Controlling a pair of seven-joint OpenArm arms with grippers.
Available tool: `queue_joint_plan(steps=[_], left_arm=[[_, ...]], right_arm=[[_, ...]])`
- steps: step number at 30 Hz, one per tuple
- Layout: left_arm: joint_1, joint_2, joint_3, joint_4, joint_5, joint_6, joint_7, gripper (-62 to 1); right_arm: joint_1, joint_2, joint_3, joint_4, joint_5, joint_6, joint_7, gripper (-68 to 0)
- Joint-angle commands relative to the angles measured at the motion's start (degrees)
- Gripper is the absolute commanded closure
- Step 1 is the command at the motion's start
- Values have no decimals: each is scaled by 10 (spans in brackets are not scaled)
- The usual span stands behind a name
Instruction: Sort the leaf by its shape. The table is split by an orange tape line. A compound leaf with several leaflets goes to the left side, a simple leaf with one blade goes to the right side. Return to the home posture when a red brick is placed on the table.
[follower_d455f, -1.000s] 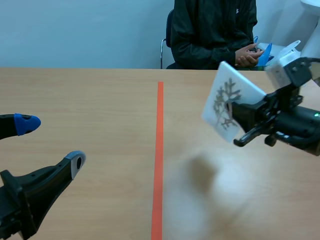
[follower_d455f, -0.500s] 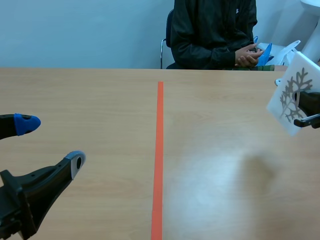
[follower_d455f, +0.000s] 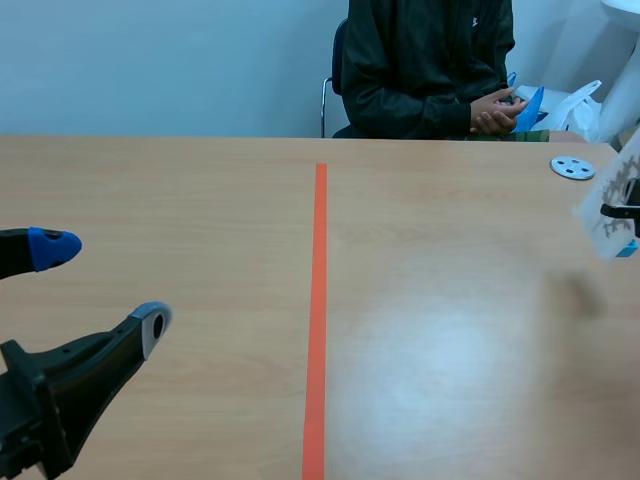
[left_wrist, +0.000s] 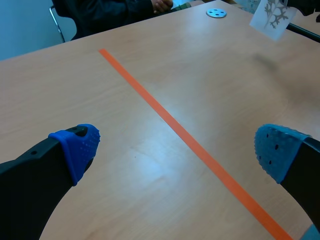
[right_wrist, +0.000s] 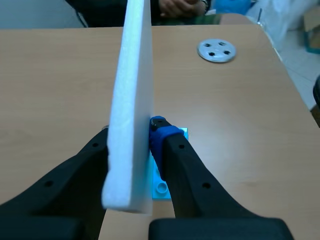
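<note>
Quickly, left to right. Left gripper (follower_d455f: 100, 285) sits low at the near left, fingers wide apart, nothing between them; blue dotted pads (left_wrist: 76, 146) look rubbery. Table (follower_d455f: 200, 200) is pale wood laminate, smooth, slightly glossy. Tape (follower_d455f: 318, 300) runs straight away from the robot, thin, flat, orange. Disc (follower_d455f: 572, 167) lies far right on the table, grey, round, with small holes, maybe metal or plastic. Board (right_wrist: 132, 100) is at the far right edge of the scene, right of the tape and lifted off the table, standing on edge. Right gripper (right_wrist: 131, 132) is clamped across its thickness near the lower edge, one pad on each face. The board looks like white foam: thick, matte, flat, square-cornered. Leaf (left_wrist: 274, 11) printed on it is grey and branching with several leaflets, so probably compound, though it shows small. Handling guess: very light, stiff, not slippery against the pads, but easily dented by a hard squeeze. The edge hold works; the tall free face may lever or wobble in fast swings.
</note>
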Motion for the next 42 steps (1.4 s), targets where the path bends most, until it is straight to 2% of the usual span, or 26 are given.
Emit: queue_joint_plan(steps=[1, 4, 10, 26, 32, 42], left_arm=[[-2, 1, 3, 9, -3, 3, -10, -623], [-2, 1, 3, 9, -3, 3, -10, -623], [-2, 1, 3, 9, -3, 3, -10, -623], [-2, 1, 3, 9, -3, 3, -10, -623], [-2, 1, 3, 9, -3, 3, -10, -623], [-2, 1, 3, 9, -3, 3, -10, -623]], right_arm=[[22, 9, 0, -9, 3, 0, 18, -15], [44, 8, 0, -50, -10, -12, 29, -15], [51, -2, -1, -87, -15, -13, 28, -15], [37, -21, -26, -91, -11, -13, 11, -19], [36, -16, -26, -91, -11, -12, 7, -129], [36, -13, -25, -57, -11, -6, 8, -448]])
